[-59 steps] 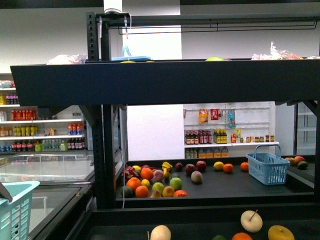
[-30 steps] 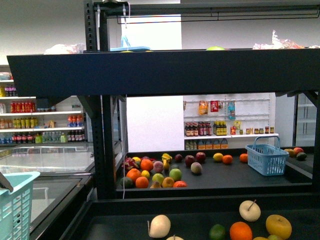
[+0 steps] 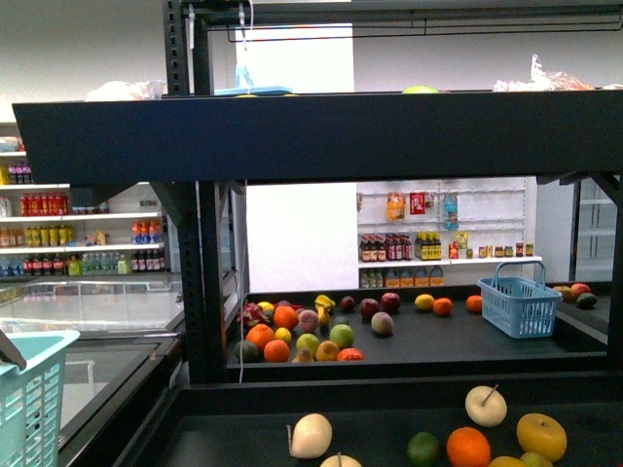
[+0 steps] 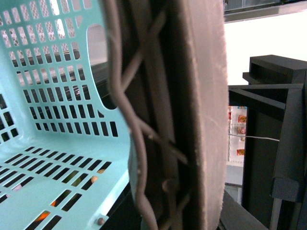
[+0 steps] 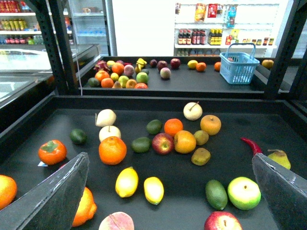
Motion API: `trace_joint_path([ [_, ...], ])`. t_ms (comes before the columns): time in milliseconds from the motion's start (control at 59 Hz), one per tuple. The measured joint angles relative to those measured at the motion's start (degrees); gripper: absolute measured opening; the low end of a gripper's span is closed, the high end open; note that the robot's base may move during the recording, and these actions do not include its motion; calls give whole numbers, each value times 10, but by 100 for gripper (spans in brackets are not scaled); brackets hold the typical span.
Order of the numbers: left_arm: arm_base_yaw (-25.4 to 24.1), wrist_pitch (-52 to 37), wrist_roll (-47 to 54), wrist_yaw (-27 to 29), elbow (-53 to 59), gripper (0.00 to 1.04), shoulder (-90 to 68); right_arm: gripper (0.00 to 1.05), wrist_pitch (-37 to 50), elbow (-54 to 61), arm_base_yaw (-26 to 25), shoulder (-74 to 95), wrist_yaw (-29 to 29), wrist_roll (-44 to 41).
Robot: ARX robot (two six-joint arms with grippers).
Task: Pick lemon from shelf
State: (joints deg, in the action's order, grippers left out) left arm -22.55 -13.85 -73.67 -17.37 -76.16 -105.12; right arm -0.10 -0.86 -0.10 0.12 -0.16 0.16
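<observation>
Right claw (image 5: 170, 158): fingers spread wide, empty, touching nothing.
Nearest fruit, between the finger tips: peach (image 5: 117, 221) at the view's edge, and a green apple (image 5: 244, 192).
The lemon (image 5: 126, 181) lies on the shelf (image 5: 43, 124), on the black lower tier. A second lemon (image 5: 154, 189) is just beside it, with a small gap.
Crowding behind the lemon: mandarin (image 5: 112, 150), close. Then an avocado (image 5: 141, 144), a red apple (image 5: 163, 143) and a persimmon (image 5: 52, 151) off to one side. Nothing lies on top of the lemon.
Left claw (image 4: 192, 143): one grey padded finger and a cable fill the view, so I can't tell the opening. Teal basket (image 4: 53, 120) right beside it.
Farther back is another tier with a fruit pile (image 3: 297, 341) and a blue basket (image 3: 519, 304). White store shelves of bottles (image 3: 404, 255) stand behind, with glass-topped freezer cases (image 3: 88, 316) at left.
</observation>
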Motion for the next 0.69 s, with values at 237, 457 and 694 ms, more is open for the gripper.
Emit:
trace_joint_path([
  [237, 0, 28, 34, -5, 5, 15, 26, 102, 0, 0, 0, 0, 0, 0],
  [457, 9, 86, 136, -53, 17, 14, 113, 102, 0, 0, 0, 0, 0, 0],
  [694, 67, 172, 317, -144, 78, 14, 209, 102, 0, 0, 0, 0, 0, 0],
])
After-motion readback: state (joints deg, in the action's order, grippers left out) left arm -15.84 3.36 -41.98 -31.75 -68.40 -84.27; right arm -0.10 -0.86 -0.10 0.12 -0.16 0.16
